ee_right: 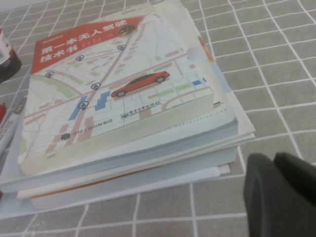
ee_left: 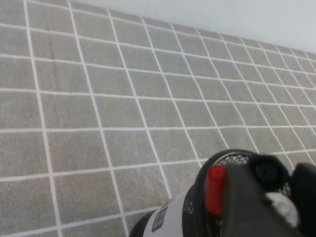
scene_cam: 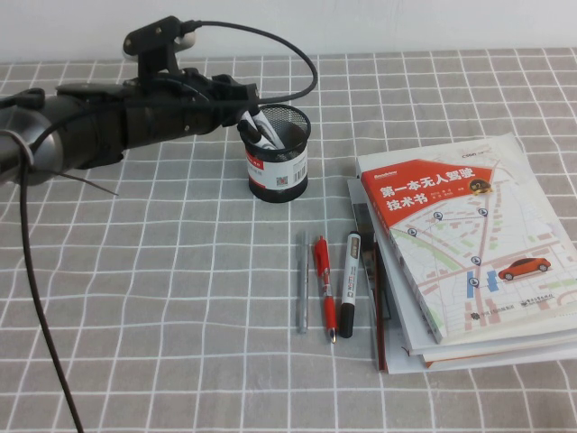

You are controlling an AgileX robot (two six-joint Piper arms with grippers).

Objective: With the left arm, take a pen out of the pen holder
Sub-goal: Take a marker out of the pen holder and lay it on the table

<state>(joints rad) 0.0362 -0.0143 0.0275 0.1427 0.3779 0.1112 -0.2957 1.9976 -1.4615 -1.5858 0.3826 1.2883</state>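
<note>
High view: left gripper (scene_cam: 253,126) sits at the rim of the black mesh pen holder (scene_cam: 281,167), reaching inside; whether it is clenched or released cannot be determined. Left wrist view: a red-capped pen (ee_left: 215,189) stands in the holder beside it. Right gripper (ee_right: 274,163), clenched and empty, is positioned near the book stack (ee_right: 123,98).

The left end effector (scene_cam: 255,126) crowds the holder (scene_cam: 281,171). Pens (scene_cam: 326,287) and books (scene_cam: 469,244) block the right of the tabletop (scene_cam: 162,298); its near left lies open.
</note>
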